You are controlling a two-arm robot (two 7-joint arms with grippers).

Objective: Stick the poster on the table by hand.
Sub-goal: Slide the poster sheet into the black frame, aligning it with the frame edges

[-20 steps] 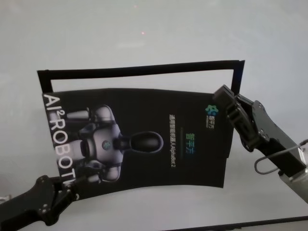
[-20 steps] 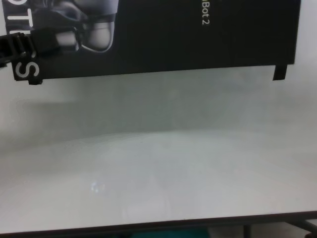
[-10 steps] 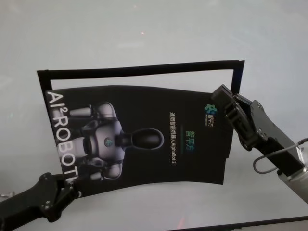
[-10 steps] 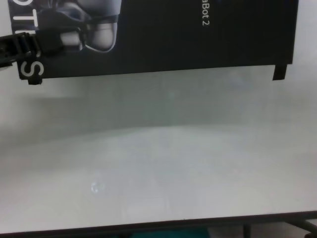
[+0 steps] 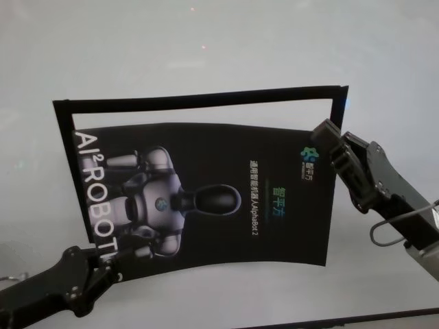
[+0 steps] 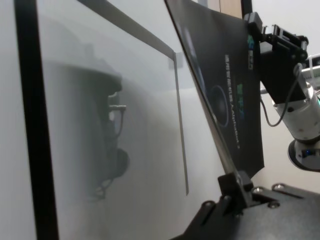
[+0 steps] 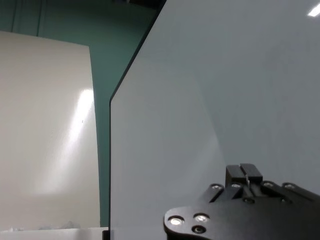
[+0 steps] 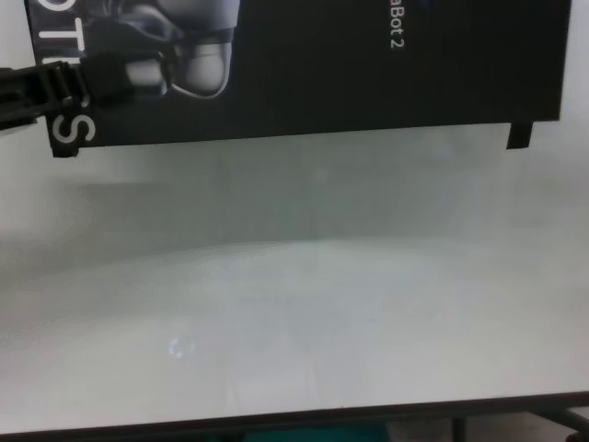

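The poster (image 5: 206, 199), black with a white-grey robot and white letters, hangs slightly bowed above the white table (image 5: 206, 41). My left gripper (image 5: 103, 264) is shut on its near left corner by the big letters; in the chest view this gripper (image 8: 92, 78) lies across the poster (image 8: 368, 83). My right gripper (image 5: 328, 140) is shut on the poster's right edge near the small logo. The left wrist view shows the poster (image 6: 225, 75) edge-on, lifted off the table, with the left gripper (image 6: 235, 182) clamped on its corner. Small black tape tabs (image 8: 520, 136) stick out at the near corners.
A frame of narrow black tape strips (image 5: 199, 99) lies on the table behind and beside the poster, also seen in the left wrist view as tape strips (image 6: 32, 125). The table's dark near edge (image 8: 294, 425) runs along the bottom of the chest view.
Both grippers have carried the poster a little to the right; it now sits farther right within the tape frame. Both grips are unchanged.
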